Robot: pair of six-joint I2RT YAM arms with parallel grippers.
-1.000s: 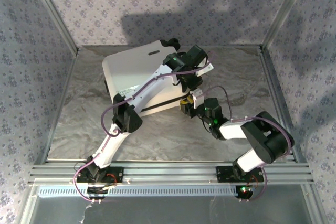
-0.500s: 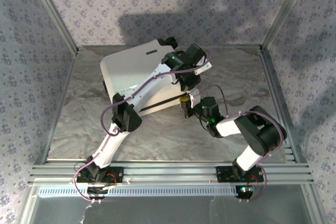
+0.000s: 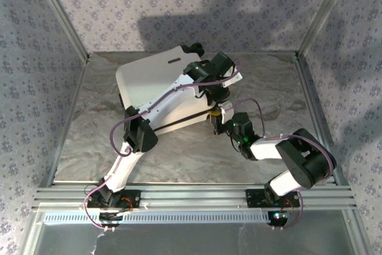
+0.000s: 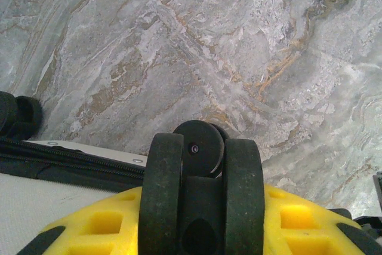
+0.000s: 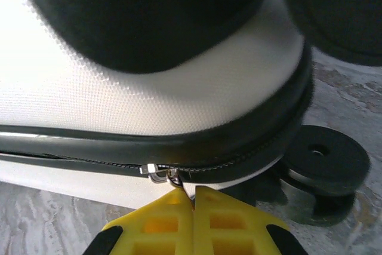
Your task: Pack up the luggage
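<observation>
At the upper middle of the overhead frame, the white suitcase (image 3: 152, 82) lies closed on the marbled table (image 3: 268, 88) — the left gripper (image 4: 201, 216) clamps one wheel (image 4: 161, 189), while the right gripper (image 5: 192, 198) is pinched tight on the zipper pull (image 5: 160, 172).

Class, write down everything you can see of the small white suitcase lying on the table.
The small white hard-shell suitcase lies flat and closed on the grey marbled table, toward its far side. Its shell looks finely textured; a black zipper band runs round its edge. The left claw clamps one black twin wheel; the right claw pinches the metal zipper pull.
</observation>
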